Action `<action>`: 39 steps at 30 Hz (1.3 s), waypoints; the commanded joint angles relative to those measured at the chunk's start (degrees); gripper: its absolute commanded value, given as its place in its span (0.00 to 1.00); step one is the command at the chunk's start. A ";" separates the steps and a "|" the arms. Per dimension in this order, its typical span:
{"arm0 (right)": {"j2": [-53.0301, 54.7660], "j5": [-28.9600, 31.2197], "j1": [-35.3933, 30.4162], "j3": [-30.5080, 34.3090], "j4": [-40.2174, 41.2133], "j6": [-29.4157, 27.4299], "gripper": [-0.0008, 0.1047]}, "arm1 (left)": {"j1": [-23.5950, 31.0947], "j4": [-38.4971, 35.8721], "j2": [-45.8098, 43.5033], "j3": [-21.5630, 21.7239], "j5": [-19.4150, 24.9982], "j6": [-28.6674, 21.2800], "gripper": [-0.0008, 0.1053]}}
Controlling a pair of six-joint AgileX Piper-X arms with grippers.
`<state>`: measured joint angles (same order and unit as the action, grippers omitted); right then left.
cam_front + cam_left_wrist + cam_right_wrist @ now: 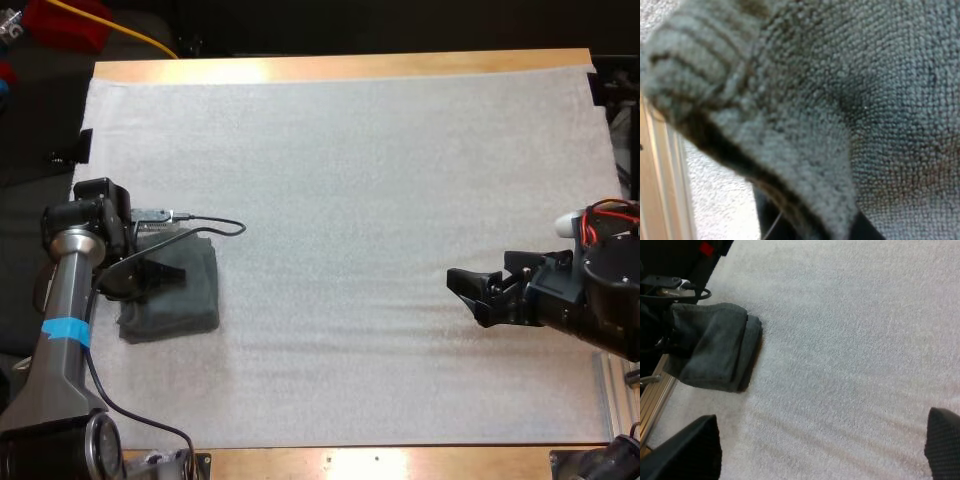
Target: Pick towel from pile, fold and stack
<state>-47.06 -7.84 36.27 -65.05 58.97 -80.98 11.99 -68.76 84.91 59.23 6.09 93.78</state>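
Folded towel (195,300) on white mat (380,180), hard against mat's left edge on table (340,66). Left pincer (172,273) clamped on towel's side nearest mat's left edge, holding that side up off mat. Right pincer (465,297) wide open with fingers (690,450) far apart, gripping nothing, over bare mat near mat's right edge, well apart from towel, aimed toward it.

Folded towel (200,300) partly hidden under left pincer (160,274), right arm (600,300) cut off at right edge
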 commanded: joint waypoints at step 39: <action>0.27 -0.02 -0.09 -0.41 -0.01 0.13 0.77 | -0.26 4.15 9.19 9.58 -13.21 5.36 0.65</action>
<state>-47.06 -7.84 36.27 -65.05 58.97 -80.98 11.99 -64.53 94.12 68.53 -7.57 98.62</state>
